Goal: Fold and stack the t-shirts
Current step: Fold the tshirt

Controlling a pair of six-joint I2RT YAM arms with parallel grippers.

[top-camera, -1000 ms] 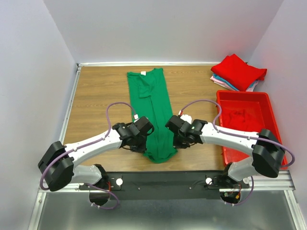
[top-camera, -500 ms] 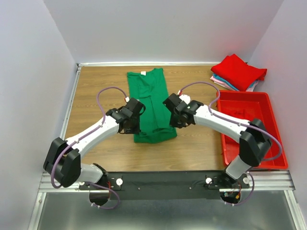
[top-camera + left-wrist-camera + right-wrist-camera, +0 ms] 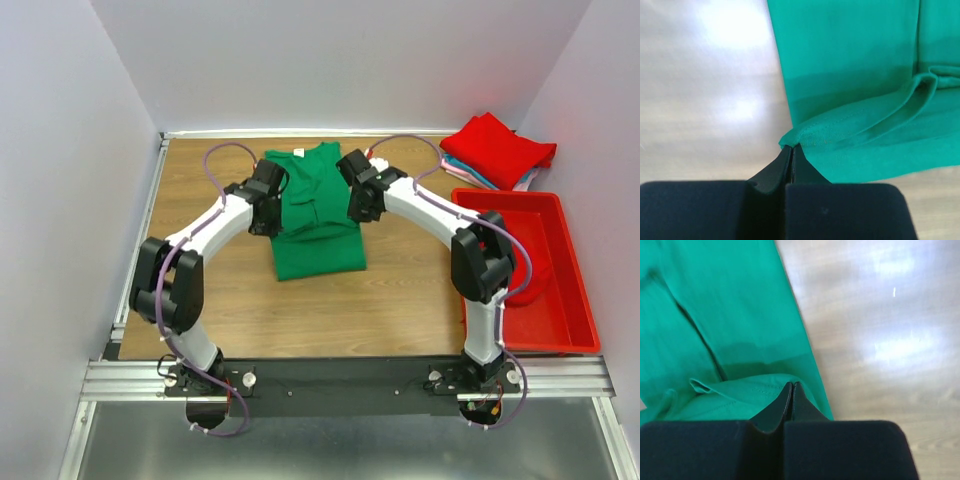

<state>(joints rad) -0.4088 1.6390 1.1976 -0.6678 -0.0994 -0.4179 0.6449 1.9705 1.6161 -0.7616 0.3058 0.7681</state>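
The green t-shirt (image 3: 316,222) lies on the table, its near hem doubled back over its upper part toward the collar. My left gripper (image 3: 272,197) is shut on the hem's left corner (image 3: 805,136). My right gripper (image 3: 357,199) is shut on the hem's right corner (image 3: 765,385). Both hold the cloth just above the shirt's lower layer (image 3: 850,50), which also shows in the right wrist view (image 3: 735,300). A stack of folded t-shirts (image 3: 497,150), red on top with pink and light blue below, sits at the back right.
A red plastic bin (image 3: 570,290) stands at the right edge, with something red inside. White walls close the wooden table (image 3: 206,315) at back and sides. A metal rail (image 3: 340,378) runs along the near edge.
Both grippers have carried the shirt's near hem away from me, from the front of the table up to the middle of the shirt. The shirt's visible length has shrunk by about a third.
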